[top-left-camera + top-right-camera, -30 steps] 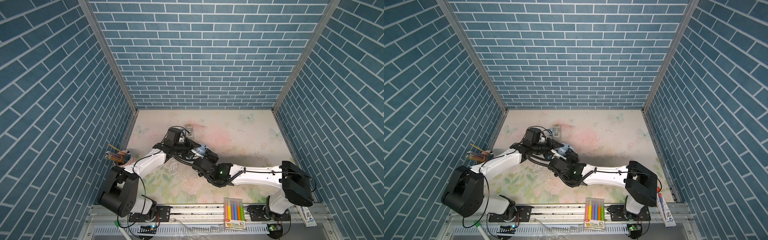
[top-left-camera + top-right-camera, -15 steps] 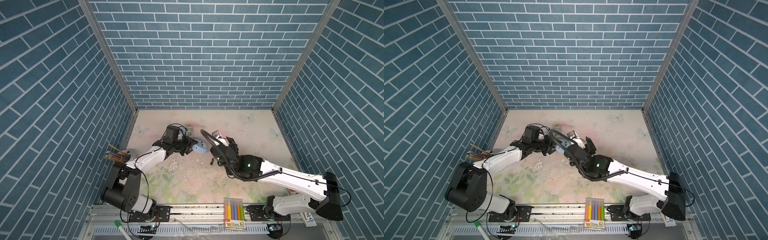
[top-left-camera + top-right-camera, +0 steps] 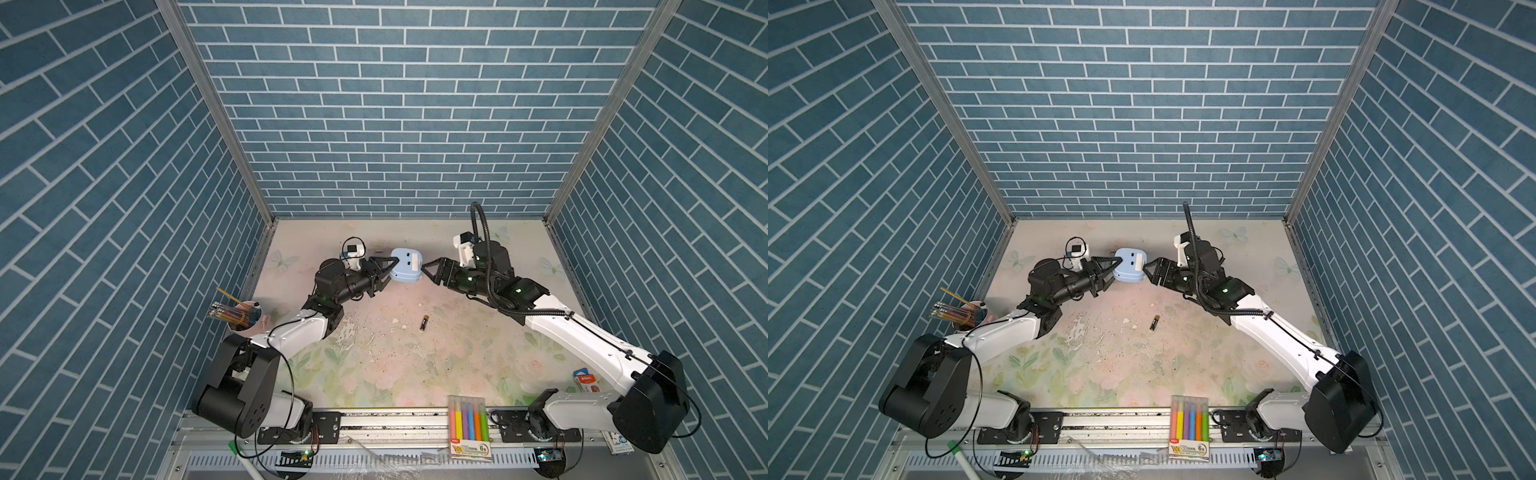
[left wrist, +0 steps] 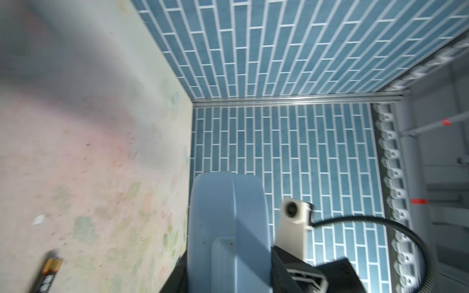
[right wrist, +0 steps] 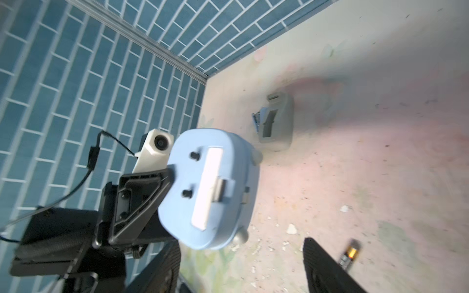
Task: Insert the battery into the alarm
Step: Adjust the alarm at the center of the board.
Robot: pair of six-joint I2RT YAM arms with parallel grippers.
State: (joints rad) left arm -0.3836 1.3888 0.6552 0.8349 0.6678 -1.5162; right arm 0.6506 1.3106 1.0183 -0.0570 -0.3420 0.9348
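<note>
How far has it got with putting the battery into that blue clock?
Early days. Done: the alarm is lifted off the table, its back turned towards the right arm. In hand: the left fingers grip its edge. Left to do: the battery lies loose on the table, and the right fingers stand open and empty beside the alarm, so picking it up and slotting it in both remain.

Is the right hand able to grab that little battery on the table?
Probably yes. The right hand is open and empty, and the battery lies alone on the table with nothing over it. The left hand holds the alarm clear of it.
</note>
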